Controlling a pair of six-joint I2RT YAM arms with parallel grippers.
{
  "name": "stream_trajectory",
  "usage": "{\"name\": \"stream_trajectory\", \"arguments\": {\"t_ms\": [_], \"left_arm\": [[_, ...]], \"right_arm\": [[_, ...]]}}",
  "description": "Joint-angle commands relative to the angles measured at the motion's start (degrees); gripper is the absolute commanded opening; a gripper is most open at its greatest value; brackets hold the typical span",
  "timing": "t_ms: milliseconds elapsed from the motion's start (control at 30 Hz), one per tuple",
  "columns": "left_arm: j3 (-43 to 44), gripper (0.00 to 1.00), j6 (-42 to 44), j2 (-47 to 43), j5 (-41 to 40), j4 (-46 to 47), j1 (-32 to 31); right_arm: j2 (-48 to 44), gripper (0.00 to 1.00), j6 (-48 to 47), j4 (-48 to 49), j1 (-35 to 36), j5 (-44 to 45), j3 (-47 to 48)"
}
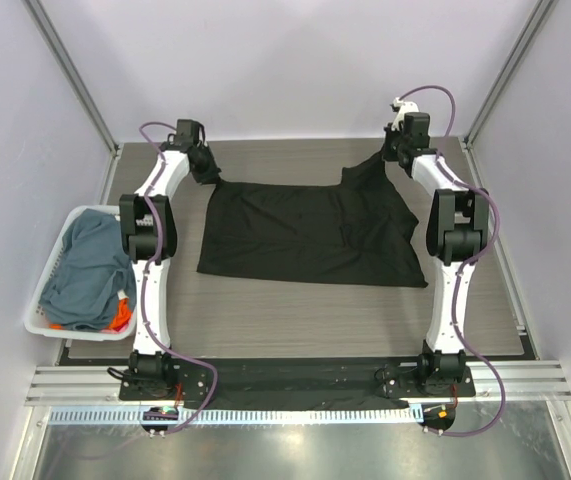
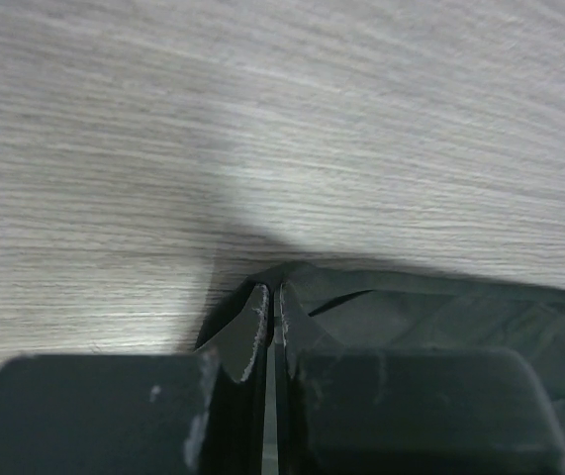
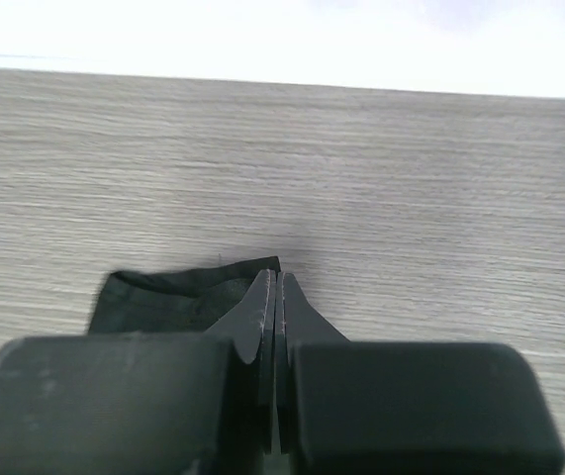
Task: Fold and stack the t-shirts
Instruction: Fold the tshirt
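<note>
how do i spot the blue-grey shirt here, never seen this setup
Find the white lattice basket at the table's left edge. The blue-grey shirt is crumpled on top inside it; orange cloth peeks out beneath, while the black shirt lies spread mid-table.

The left gripper point(image 2: 272, 315) has its jaws pressed together with no gap, the tips low over the pale wood-grain counter point(image 2: 262, 109). They pinch the corner of a black t-shirt point(image 2: 440, 317) — the cloth spreads away to the right, lightly creased — and a soft shadow lies just beyond the corner.
</note>
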Motion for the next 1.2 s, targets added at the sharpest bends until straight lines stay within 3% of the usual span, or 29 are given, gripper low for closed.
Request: {"name": "stream_trajectory", "arguments": {"t_ms": [0, 500, 867, 1167], "left_arm": [[-1.3, 0.0, 1.51, -3.59, 1.51, 1.57, 1.02], [-8.86, 0.0, 2.12, -9.39, 3.54, 3.77, 2.78], [-11.06, 0.0, 3.35, -13.87, 8.81, 5.09, 2.69], [-19.67, 0.0, 4.05, -19.85, 8.72, 7.46, 2.78]], "right_arm": [[-8.07, 0.01, 0.12, 6.27, -0.05, -1.26, -2.59], [-25.65, 0.01, -0.41, 10.4, -0.05, 2.88, -23.68], [-29.95, 0.01, 0.47, 11.72, -0.05, 5.07, -29.93], [-36.37, 0.01, 5.57, 11.9, 0.13, 8.76, -37.4]]}}
